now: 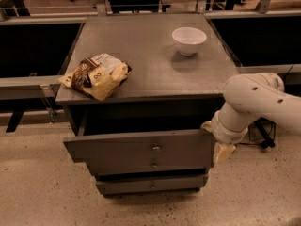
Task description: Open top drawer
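The top drawer (pixel 117 150) is the widest dark grey front of the cabinet, with a small metal knob (pixel 156 148) at its centre. It stands pulled out from under the cabinet top, with a dark gap showing behind its upper edge. My gripper (pixel 216 139), cream-tipped on a white arm (pixel 256 102), is at the right end of that drawer front, level with it and close against its edge. A narrower grey drawer front (pixel 153 185) shows below, not pulled out as far.
On the grey cabinet top (pixel 150 55) lie a crumpled snack bag (pixel 96 75) at the front left and a white bowl (pixel 188 40) at the back right. Dark benches flank the cabinet on both sides. Speckled floor (pixel 42 192) lies in front.
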You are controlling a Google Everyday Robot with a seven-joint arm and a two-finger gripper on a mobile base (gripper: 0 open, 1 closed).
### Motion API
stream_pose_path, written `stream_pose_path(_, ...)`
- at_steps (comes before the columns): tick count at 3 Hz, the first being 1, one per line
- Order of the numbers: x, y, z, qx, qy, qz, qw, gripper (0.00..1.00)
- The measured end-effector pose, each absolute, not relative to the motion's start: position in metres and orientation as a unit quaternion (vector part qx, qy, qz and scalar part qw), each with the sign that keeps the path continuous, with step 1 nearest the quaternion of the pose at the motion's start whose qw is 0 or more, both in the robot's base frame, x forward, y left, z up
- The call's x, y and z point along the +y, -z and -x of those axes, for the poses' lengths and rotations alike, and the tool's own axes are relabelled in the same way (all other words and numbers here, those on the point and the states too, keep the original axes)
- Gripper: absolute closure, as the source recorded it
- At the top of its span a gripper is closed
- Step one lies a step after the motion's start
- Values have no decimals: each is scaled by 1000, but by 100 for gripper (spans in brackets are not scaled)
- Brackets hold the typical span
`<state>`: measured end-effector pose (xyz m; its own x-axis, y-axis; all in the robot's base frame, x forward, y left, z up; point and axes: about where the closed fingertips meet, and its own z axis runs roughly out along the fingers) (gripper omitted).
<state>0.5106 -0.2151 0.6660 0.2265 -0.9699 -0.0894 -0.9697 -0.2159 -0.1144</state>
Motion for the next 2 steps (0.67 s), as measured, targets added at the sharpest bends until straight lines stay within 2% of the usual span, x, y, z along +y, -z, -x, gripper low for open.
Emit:
stream_pose_path(1,-215,-674,-495,610,2,789,68,59)
stream_pose_path(2,-214,-675,-485,609,-8,790,67,69)
